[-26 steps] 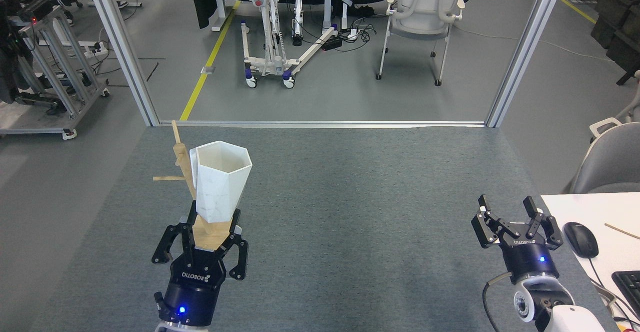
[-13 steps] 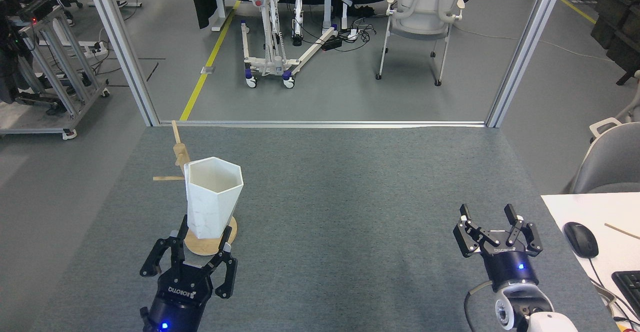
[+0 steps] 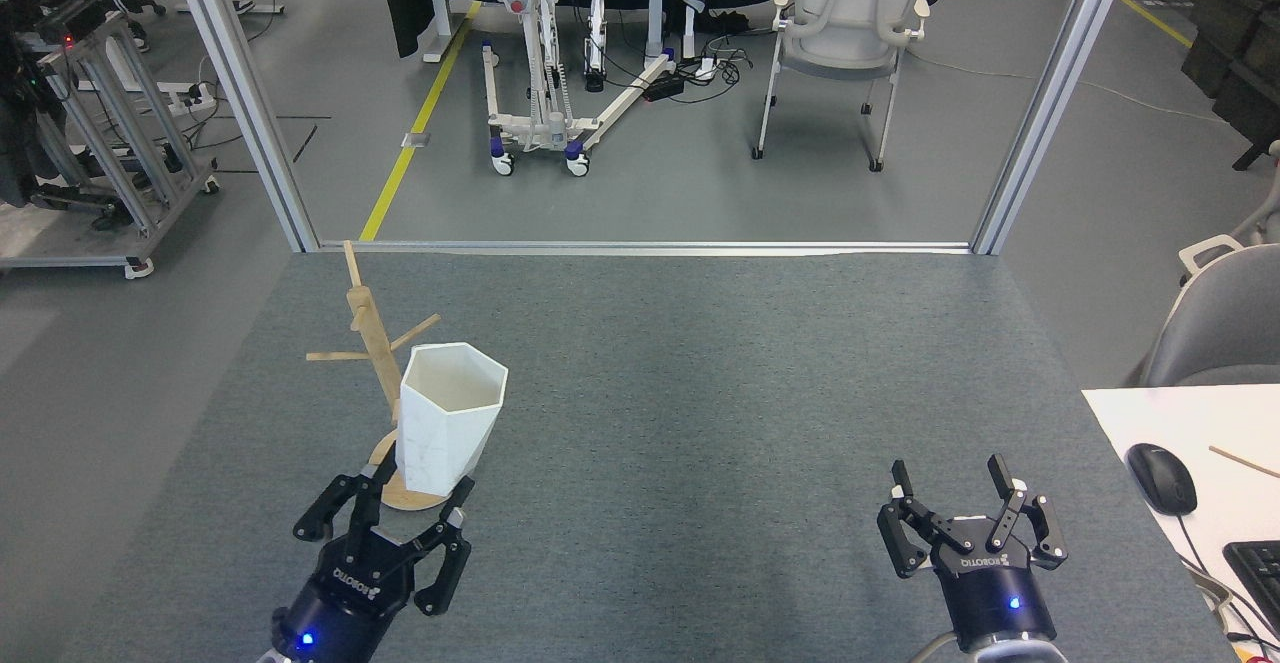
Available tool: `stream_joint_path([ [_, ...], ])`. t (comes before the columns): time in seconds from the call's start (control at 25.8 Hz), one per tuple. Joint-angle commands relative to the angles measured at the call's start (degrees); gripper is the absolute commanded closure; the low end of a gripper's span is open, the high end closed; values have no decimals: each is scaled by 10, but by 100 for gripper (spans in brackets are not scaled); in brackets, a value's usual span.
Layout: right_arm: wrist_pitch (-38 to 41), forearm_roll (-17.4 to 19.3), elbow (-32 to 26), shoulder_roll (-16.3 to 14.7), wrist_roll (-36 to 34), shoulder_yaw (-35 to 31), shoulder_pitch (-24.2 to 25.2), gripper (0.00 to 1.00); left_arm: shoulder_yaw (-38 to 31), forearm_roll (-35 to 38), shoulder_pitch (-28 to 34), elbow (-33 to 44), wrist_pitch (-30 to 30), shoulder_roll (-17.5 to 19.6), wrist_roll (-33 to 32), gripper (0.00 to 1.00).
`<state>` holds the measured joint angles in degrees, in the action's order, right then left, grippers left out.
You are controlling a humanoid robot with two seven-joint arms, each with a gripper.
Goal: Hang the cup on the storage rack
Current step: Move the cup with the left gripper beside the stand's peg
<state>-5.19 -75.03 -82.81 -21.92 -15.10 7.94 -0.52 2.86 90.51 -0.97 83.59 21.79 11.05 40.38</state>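
The white hexagonal cup (image 3: 447,421) is held in the air, mouth up, in front of the slim post of the wooden storage rack (image 3: 371,333). Its narrow bottom is over the rack's round base disc (image 3: 388,492). The cup's handle is hidden, so I cannot tell whether it is on a peg. One thin peg points left and another points up to the right, just above the cup's rim. My left gripper (image 3: 408,509) holds the cup's bottom. My right gripper (image 3: 950,478) is open and holds nothing, low at the right.
The grey carpeted surface (image 3: 700,393) ends at a metal rail at the back, between two slanted aluminium posts. A white desk (image 3: 1190,423) with a mouse (image 3: 1162,478) and a keyboard corner lies at the right, behind it a grey chair (image 3: 1220,323).
The left gripper moved down. The cup came down and is still held in the air by the left gripper. The right gripper drew back and lower.
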Motion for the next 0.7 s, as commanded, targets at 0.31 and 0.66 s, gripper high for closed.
stream_joint_path([
  [0.31,-22,-12,-31,7,1,0,24,1,-62,-25,-15,-82,17,17,15,100],
  [0.66,-22,-13,-31,7,1,-1,24,1,-62,-30,-44,-119,17,17,15,100],
])
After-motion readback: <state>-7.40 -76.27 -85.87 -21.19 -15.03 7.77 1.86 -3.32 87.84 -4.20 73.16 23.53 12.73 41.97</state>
